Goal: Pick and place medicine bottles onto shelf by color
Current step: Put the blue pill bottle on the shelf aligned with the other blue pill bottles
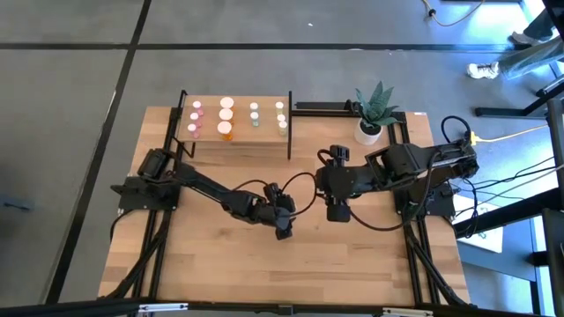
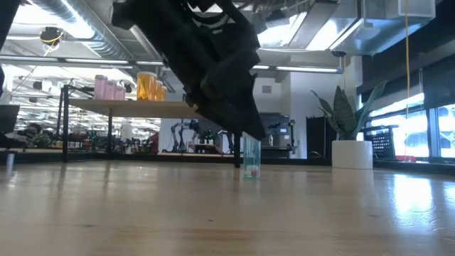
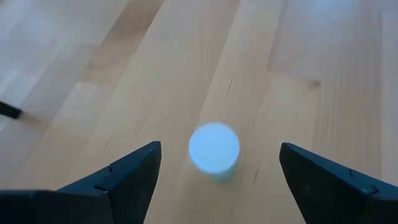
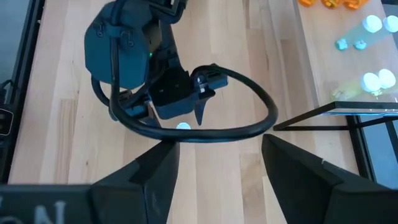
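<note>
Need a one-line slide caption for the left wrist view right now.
Left pincer open above a white-capped medicine bottle standing on the wooden table, one finger on either side.

Grey floor (image 1: 79, 132) around the light-wood tabletop (image 1: 264, 273) — open workshop behind.
Ceiling ducts (image 2: 78, 32), bright windows (image 2: 426, 128) at one side — potted plant (image 2: 350, 131) nearby.
</note>
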Controlling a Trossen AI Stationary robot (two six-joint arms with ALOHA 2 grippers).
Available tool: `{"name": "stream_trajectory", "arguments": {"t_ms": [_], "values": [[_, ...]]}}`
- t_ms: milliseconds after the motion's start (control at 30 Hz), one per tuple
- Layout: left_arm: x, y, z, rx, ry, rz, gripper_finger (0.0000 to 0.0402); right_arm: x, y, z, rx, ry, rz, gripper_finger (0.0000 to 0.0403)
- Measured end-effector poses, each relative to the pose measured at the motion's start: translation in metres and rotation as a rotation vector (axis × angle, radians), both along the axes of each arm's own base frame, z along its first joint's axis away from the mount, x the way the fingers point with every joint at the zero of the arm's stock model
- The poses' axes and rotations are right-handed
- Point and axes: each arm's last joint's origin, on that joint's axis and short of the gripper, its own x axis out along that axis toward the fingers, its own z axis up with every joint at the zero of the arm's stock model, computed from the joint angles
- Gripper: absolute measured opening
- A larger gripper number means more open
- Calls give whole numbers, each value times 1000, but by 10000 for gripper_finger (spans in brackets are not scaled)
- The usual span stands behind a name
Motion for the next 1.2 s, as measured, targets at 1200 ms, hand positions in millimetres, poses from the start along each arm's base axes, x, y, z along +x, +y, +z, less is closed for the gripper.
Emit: {"name": "stream_trajectory", "arguments": {"t_ms": [1200], "values": [[8,13,-5,-51,-16,-2,204,0,0,0,-1,-2,-2,229]]}}
